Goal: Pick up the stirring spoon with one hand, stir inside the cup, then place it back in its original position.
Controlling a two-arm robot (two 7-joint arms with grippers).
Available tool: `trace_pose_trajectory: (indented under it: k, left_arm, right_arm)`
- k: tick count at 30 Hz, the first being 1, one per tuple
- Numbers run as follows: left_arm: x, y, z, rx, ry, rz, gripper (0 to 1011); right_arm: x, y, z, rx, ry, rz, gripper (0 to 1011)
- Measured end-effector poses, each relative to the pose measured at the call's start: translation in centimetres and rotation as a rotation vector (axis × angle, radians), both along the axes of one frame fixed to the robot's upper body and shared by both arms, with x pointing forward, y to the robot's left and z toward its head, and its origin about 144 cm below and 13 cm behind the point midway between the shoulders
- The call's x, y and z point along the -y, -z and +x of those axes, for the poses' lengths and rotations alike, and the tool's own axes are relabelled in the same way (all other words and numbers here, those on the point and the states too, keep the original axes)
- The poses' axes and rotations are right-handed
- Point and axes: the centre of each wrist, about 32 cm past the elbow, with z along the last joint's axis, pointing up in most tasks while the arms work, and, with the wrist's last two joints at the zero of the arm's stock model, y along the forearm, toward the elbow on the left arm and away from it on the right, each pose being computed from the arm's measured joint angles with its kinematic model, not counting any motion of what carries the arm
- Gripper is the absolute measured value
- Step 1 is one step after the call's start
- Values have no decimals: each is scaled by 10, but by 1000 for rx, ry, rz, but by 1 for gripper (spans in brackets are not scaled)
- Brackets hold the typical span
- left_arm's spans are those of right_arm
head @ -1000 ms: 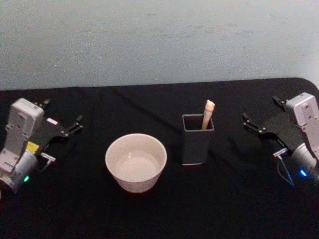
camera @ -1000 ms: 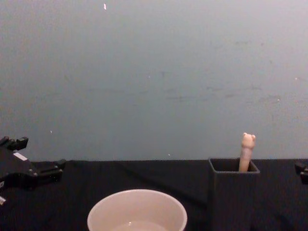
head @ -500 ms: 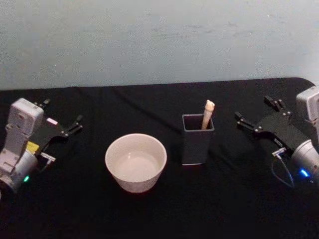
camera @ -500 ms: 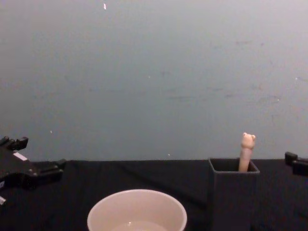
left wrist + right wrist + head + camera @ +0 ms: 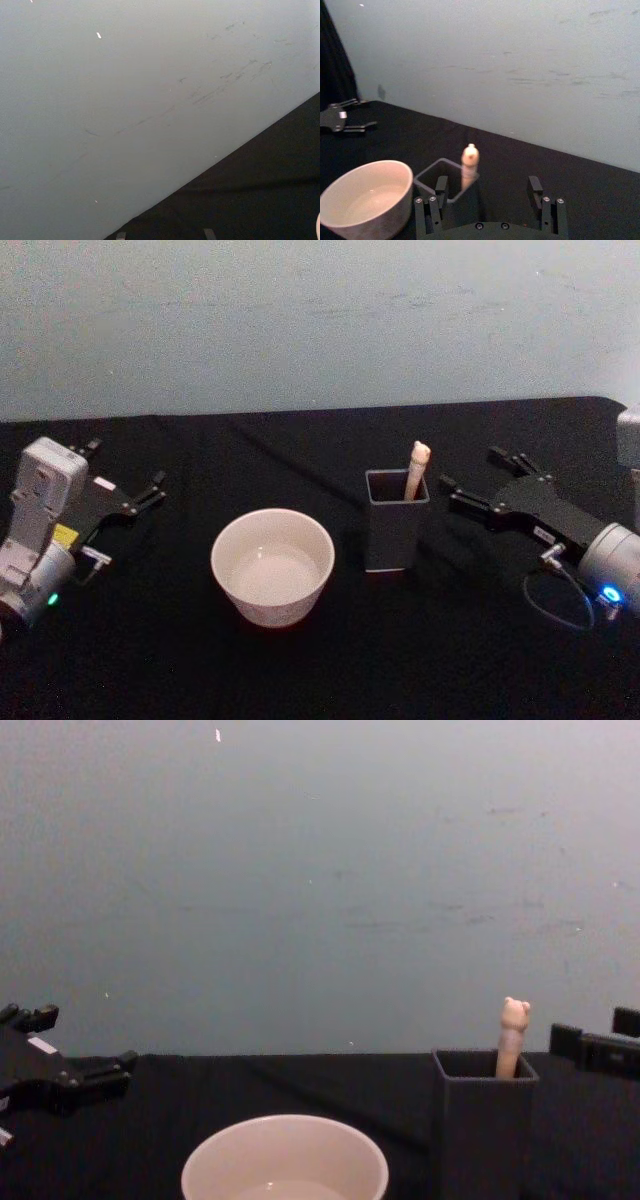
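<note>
Holder: dark grey, square-sectioned upright holder (image 5: pixel 397 535) standing on the black cloth-covered tabletop (image 5: pixel 300 445); it is the landmark for all places below.
Spoon: small stirring spoon (image 5: pixel 417 466) with a beige bear-head handle stands inside the holder, leaning in its far right corner. The handle top rises above the rim; the bowl is hidden inside.
Cup: wide round cream-white cup (image 5: pixel 272 565), upright, just left of the holder and slightly nearer the robot, not touching it.
Right hand: black two-fingered right hand (image 5: pixel 468 467) on a silver-grey arm with a blue light, just right of the holder at about rim height, pointing toward it. Fingers spread, released, grasping nothing, clear of holder and spoon.
Left hand: black left hand (image 5: pixel 127 463), well left of the holder, beyond the cup. Fingers spread, empty.
</note>
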Motion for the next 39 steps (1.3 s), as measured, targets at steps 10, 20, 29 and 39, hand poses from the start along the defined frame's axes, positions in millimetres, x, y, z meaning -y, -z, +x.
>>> trace_pose_trajectory:
  k: [10,20,29,39]
  left_arm:
    - [0,0,0,0,0,0,1001]
    - [0,0,0,0,0,0,1001]
    - [0,0,0,0,0,0,1001]
    - [0,0,0,0,0,0,1001]
  right_arm:
    - [-16,7,16,-18,-47,-4,1002]
    - [-30,10,35,-1,-49,-22,1000]
    - [-36,10,43,10,-53,-22,1002]
    - [-39,11,45,34,-56,-12,1002]
